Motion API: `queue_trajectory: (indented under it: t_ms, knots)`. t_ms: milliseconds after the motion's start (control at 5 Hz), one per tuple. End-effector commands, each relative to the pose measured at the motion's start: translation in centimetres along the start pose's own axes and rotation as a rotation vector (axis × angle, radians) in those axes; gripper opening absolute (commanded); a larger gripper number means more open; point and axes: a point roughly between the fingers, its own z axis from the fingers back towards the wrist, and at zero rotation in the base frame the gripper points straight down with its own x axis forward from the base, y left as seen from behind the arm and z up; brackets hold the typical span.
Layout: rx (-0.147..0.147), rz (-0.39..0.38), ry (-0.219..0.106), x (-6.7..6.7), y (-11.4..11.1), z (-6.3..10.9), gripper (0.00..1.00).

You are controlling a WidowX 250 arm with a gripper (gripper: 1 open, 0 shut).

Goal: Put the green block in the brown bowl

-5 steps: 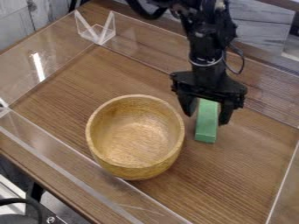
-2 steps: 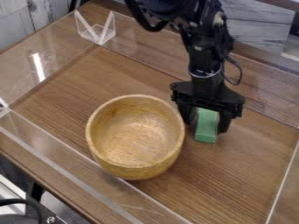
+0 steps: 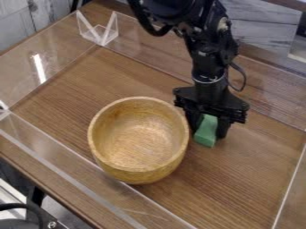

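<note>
The green block (image 3: 206, 133) lies on the wooden table just right of the brown bowl (image 3: 134, 166), its long side pointing away from the camera. My gripper (image 3: 209, 126) points straight down over it, one black finger on each long side, and the fingers look pressed against the block. The block rests on the table. The bowl is a round, light wooden one and holds nothing.
Clear acrylic walls (image 3: 48, 152) fence the wooden tabletop (image 3: 107, 80) on the left and front. A small clear plastic stand (image 3: 98, 29) sits at the back left corner. The arm's dark links and cables (image 3: 191, 22) rise behind the gripper.
The gripper has sunk a little around the green block and its fingers have drawn in from wide open onto the block's sides. The block has turned and shifted a little toward the bowl; the bowl has not moved.
</note>
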Motion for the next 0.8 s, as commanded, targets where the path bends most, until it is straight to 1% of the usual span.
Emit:
queue_trajectory:
  t_ms: [0, 200, 400, 600]
  knots:
    - [-0.004, -0.025, -0.028, 0.7, -0.4, 2.3, 0.0]
    - [0.003, -0.038, -0.005, 0.5, -0.4, 3.2, 0.0]
    - [0.01, -0.051, 0.006, 0.2, -0.3, 4.5, 0.0]
    - [0.013, -0.063, 0.001, 0.1, -0.2, 7.3, 0.0]
